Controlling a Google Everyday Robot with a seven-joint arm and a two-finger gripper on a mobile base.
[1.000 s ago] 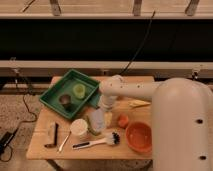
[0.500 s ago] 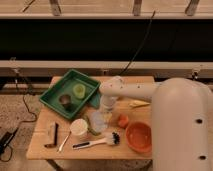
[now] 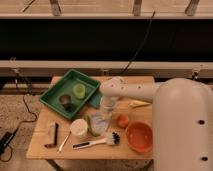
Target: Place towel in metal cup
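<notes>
The towel [image 3: 100, 121] is a pale grey-blue cloth lying on the wooden table [image 3: 45, 150] near its middle. The metal cup [image 3: 65, 100] stands in the green tray [image 3: 57, 87] at the back left, next to a yellow-green cup [image 3: 79, 90]. My gripper [image 3: 107, 108] hangs down from the white arm, right above the towel's upper edge and to the right of the tray. It hides where it meets the cloth.
A white cup [image 3: 78, 127] stands left of the towel. A black-and-white brush [image 3: 97, 142], a spoon [image 3: 64, 142] and a brown block [image 3: 52, 134] lie at the front. An orange bowl [image 3: 139, 136], a small orange object [image 3: 122, 120] and a yellow item [image 3: 138, 104] are on the right.
</notes>
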